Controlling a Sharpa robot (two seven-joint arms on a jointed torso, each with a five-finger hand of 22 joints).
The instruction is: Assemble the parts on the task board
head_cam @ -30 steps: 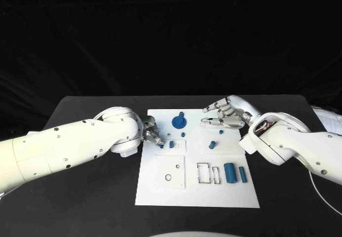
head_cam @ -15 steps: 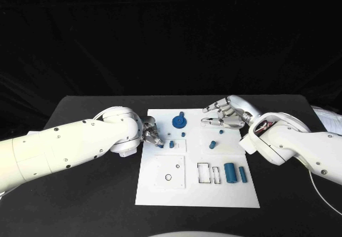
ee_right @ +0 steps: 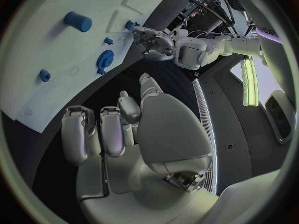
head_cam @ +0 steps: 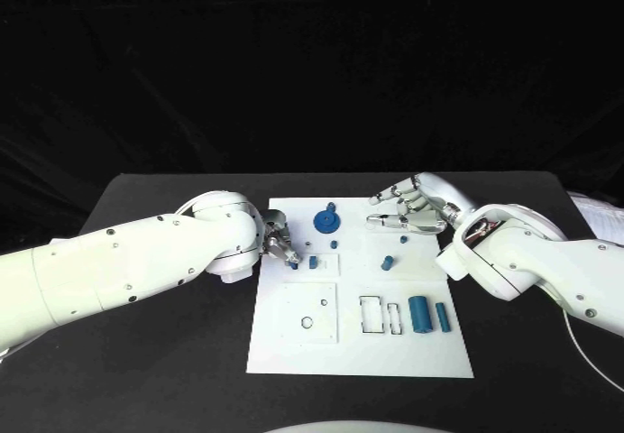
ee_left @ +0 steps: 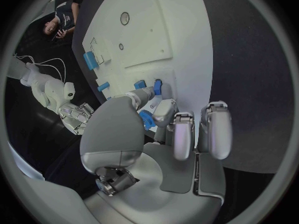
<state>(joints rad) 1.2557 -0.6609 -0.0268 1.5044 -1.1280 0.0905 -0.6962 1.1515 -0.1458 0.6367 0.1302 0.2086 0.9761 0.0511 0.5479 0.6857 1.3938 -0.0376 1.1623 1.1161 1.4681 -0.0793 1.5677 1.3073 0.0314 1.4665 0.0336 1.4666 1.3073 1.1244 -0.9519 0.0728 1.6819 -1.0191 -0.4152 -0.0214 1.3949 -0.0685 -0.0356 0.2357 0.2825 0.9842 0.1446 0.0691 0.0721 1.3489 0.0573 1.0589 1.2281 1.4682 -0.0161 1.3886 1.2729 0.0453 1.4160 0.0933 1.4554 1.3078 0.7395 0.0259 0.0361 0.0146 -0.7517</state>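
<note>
Cylinders (head_cam: pixel 420 313) rest near board's (head_cam: pixel 417 361) right edge — apart from both hands.

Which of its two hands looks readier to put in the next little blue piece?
Probably the left. The left hand already pinches a small blue part right over the task board. The right hand hovers at the board's far edge, holding nothing.
</note>
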